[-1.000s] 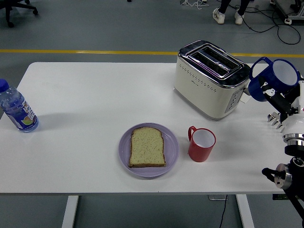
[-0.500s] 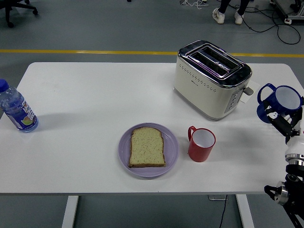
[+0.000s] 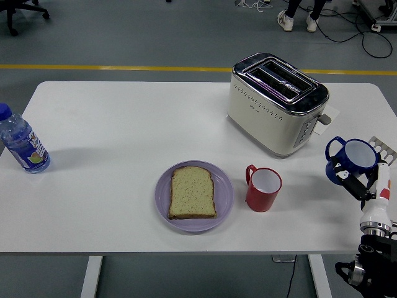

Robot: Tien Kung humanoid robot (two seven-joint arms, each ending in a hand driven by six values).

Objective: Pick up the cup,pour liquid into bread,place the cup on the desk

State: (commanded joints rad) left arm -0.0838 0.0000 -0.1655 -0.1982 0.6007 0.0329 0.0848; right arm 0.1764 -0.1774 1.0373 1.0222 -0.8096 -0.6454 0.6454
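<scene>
I held the blue cup (image 3: 352, 159) in my right hand (image 3: 363, 180), fingers wrapped around its lower body, at about four o'clock on the table (image 3: 124, 124), near the right edge and apparently low over the surface; I could not tell whether its base touched. It stood roughly upright, handle turned toward nine o'clock, and its pale inside showed no liquid that I could make out. Judging by that posture, I took the step in hand to be setting the cup on the desk, and to do it well I needed to keep it level, lower it flat onto bare tabletop and loosen my fingers only once the base sat square, well in from the edge. At nine o'clock from it stood a red cup (image 3: 263, 188), white inside and looking empty. Just beyond that, a purple plate (image 3: 162, 198) carried one slice of bread (image 3: 192, 192). A toaster (image 3: 274, 102) stood at one o'clock, its slots apparently empty. A water bottle (image 3: 22, 141) stood at nine o'clock.
</scene>
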